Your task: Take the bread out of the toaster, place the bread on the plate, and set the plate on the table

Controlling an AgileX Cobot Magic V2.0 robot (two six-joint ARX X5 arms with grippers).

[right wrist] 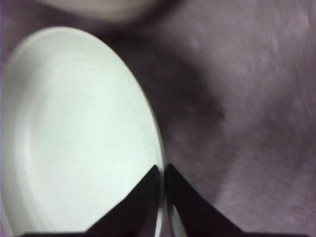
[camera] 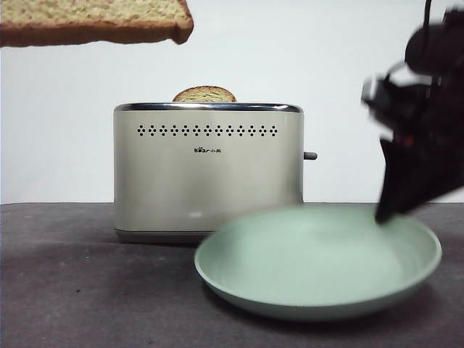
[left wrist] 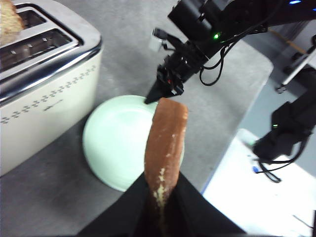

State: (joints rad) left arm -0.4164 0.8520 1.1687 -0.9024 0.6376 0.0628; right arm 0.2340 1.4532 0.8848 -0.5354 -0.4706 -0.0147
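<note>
The bread (camera: 94,20) hangs high at the top left of the front view, above and left of the toaster (camera: 210,174). My left gripper (left wrist: 160,185) is shut on the bread (left wrist: 165,143), seen edge-on with its brown crust, above the mint-green plate (left wrist: 118,143). The plate (camera: 319,264) is tilted, held off the table (camera: 72,290) in front of the toaster's right end and looks blurred. My right gripper (right wrist: 162,170) is shut on the plate's rim (right wrist: 148,118); it shows dark at the right of the front view (camera: 384,214).
A second slice (camera: 204,94) pokes its brown domed top out of the toaster's slot. The toaster's lever (camera: 310,155) sticks out on its right side. In the left wrist view the table's edge (left wrist: 232,133) runs close beyond the plate.
</note>
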